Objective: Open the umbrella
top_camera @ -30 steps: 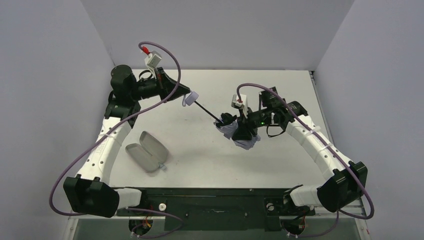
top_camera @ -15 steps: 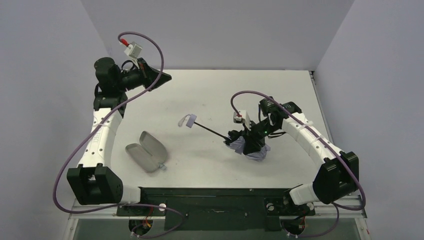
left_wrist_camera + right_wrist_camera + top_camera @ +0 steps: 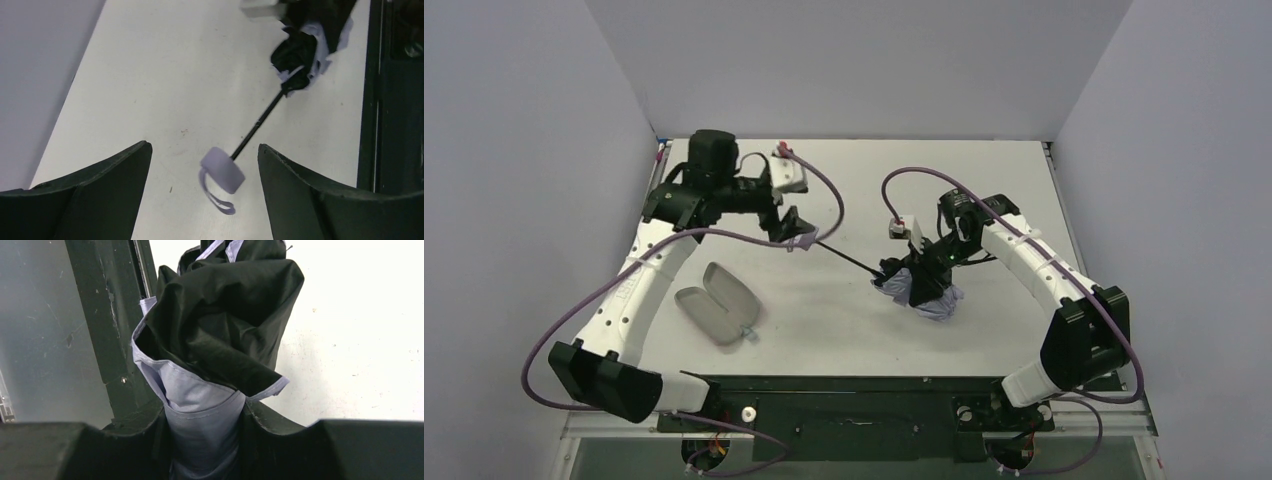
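Observation:
The umbrella is held half extended above the table. Its bunched lavender and black canopy (image 3: pixel 927 293) is at the right and its thin black shaft (image 3: pixel 849 259) runs left to the small pale handle (image 3: pixel 803 241). My right gripper (image 3: pixel 913 279) is shut on the canopy's lavender fabric (image 3: pixel 202 405), whose black lining bulges out past my right gripper (image 3: pixel 206 442). My left gripper (image 3: pixel 791 231) hangs open over the handle (image 3: pixel 223 170) and its loop. The handle sits in the gap of my left gripper (image 3: pixel 203 146) and touches neither finger.
An open grey glasses case (image 3: pixel 719 303) lies at the front left of the table. The black mounting rail (image 3: pixel 854 400) runs along the near edge, close below the canopy. Grey walls close in the left, back and right sides.
My left gripper let go of the handle, swung off to the back left, then came back over it with its jaws open. My right gripper carried the canopy nearer and lower.

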### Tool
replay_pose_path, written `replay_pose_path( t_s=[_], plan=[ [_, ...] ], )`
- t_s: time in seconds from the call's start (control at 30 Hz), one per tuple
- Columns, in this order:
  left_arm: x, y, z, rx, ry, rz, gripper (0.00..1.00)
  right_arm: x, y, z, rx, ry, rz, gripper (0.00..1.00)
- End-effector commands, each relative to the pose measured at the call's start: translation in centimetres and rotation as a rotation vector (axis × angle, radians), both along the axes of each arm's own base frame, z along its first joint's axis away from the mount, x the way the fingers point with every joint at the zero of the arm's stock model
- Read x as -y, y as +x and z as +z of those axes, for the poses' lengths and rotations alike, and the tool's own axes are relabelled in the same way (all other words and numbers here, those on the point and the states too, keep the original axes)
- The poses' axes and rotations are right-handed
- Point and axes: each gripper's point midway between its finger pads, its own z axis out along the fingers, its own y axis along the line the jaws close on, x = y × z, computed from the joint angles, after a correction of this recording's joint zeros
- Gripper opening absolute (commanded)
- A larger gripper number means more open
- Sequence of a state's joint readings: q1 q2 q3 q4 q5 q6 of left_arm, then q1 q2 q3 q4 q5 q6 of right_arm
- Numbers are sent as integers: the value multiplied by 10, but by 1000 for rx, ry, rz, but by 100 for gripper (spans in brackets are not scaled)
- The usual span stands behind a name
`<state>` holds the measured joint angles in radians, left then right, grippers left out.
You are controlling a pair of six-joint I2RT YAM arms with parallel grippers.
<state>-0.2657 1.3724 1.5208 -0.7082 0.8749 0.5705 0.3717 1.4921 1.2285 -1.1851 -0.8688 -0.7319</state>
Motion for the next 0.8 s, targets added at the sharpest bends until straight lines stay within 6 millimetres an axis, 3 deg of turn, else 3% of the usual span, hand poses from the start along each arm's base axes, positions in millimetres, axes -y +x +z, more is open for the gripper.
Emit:
replay_pose_path(
  t_s=[0.0, 0.27, 0.43, 0.6, 0.77],
  plan=[
    [10, -46, -32, 229, 303, -206, 76, -14, 10, 23, -3, 85, -20, 0],
    [34, -62, -78, 401, 602, -359, 77, -20, 5, 25, -26, 84, -21, 0],
    [39, -51, -98, 473, 722, -371, 74, -25, -1, 30, -13, 94, -6, 0],
    [30, -30, -126, 540, 880, -320, 65, -24, -4, 31, -7, 81, -10, 0],
    [13, -16, -137, 560, 981, -250, 52, -20, -9, 28, -14, 61, -12, 0]
  ],
)
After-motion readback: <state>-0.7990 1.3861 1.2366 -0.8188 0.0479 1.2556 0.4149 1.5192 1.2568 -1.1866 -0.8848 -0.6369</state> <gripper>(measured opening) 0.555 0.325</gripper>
